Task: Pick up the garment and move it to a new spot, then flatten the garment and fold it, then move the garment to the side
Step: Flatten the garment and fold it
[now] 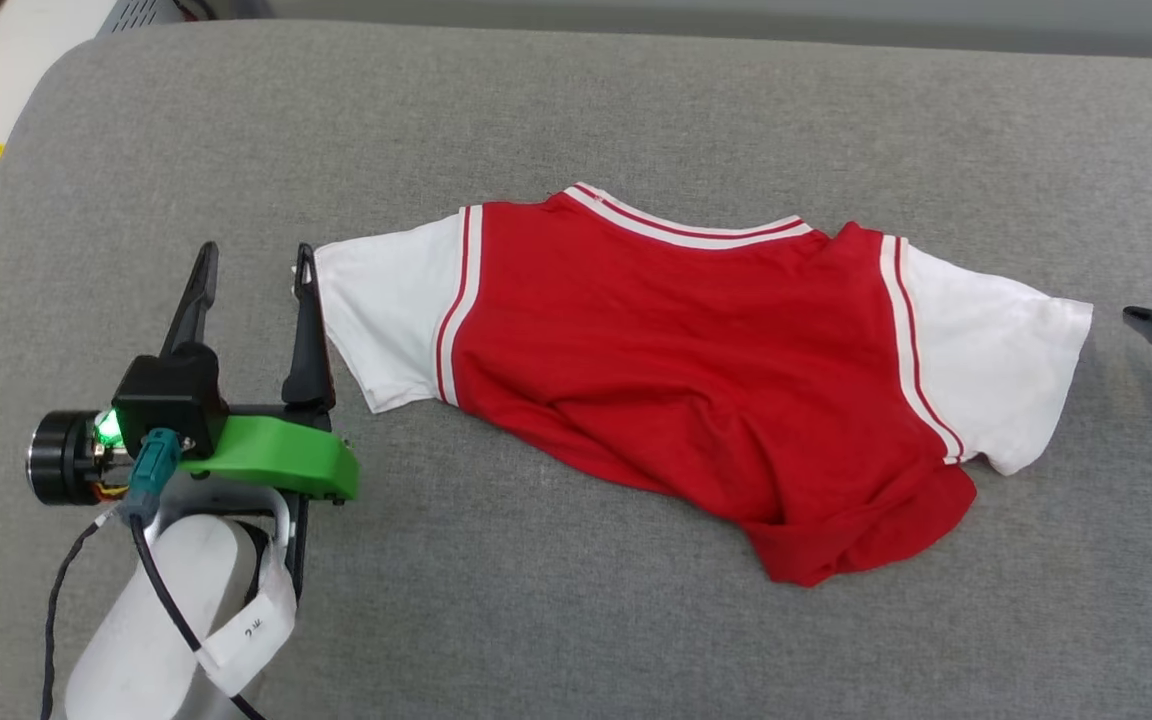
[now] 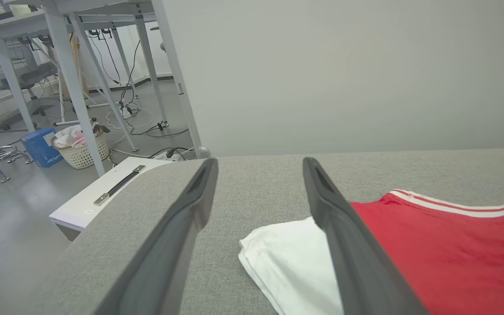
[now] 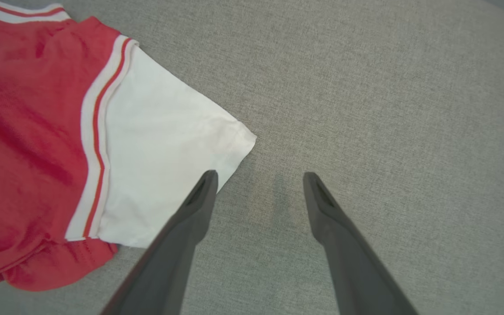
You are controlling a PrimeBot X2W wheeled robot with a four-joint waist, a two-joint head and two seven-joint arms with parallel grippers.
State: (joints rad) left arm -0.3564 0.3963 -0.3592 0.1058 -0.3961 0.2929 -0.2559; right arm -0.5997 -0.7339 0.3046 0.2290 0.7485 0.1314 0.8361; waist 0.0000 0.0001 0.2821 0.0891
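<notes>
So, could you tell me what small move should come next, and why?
Probably move the right gripper onto the right white sleeve to grip it, and keep the left gripper open by the left sleeve: both stand open beside the sleeves, and the garment's hem lies crumpled.

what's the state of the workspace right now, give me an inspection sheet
surface: grey fabric pad, smooth
job's things: red jersey T-shirt spread out, plain red side up, white sleeves out, hem bunched toward the robot's right
clutter: nothing seen
end effectors: left end effector open beside one sleeve; right end effector open beside the other sleeve; both hold nothing
cables: black cable at the left wrist; loose cables on the floor
surroundings: white table legs, laundry basket, blue box
</notes>
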